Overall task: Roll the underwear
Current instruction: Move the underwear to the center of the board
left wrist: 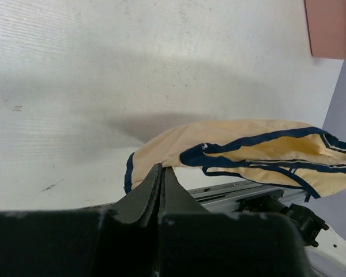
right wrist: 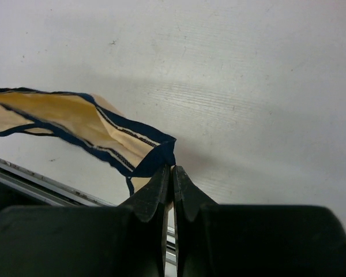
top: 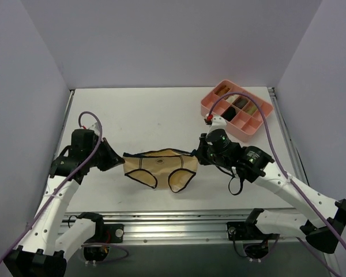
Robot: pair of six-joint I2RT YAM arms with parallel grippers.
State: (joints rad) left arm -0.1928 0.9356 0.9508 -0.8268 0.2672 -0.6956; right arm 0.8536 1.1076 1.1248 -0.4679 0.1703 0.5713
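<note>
The underwear (top: 160, 168) is a tan cloth with dark trim, stretched between my two grippers above the table's front middle. My left gripper (top: 120, 157) is shut on its left waist corner. In the left wrist view the cloth (left wrist: 242, 151) hangs out from the closed left gripper (left wrist: 162, 168). My right gripper (top: 197, 154) is shut on its right waist corner. In the right wrist view the dark-trimmed corner (right wrist: 155, 151) sits pinched at the closed right gripper (right wrist: 172, 168). The leg openings hang toward the near edge.
A pink divided tray (top: 266, 107) with dark and cream rolled cloths stands at the back right, and its corner shows in the left wrist view (left wrist: 328, 29). The metal rail (top: 179, 222) runs along the table's near edge. White walls enclose the table.
</note>
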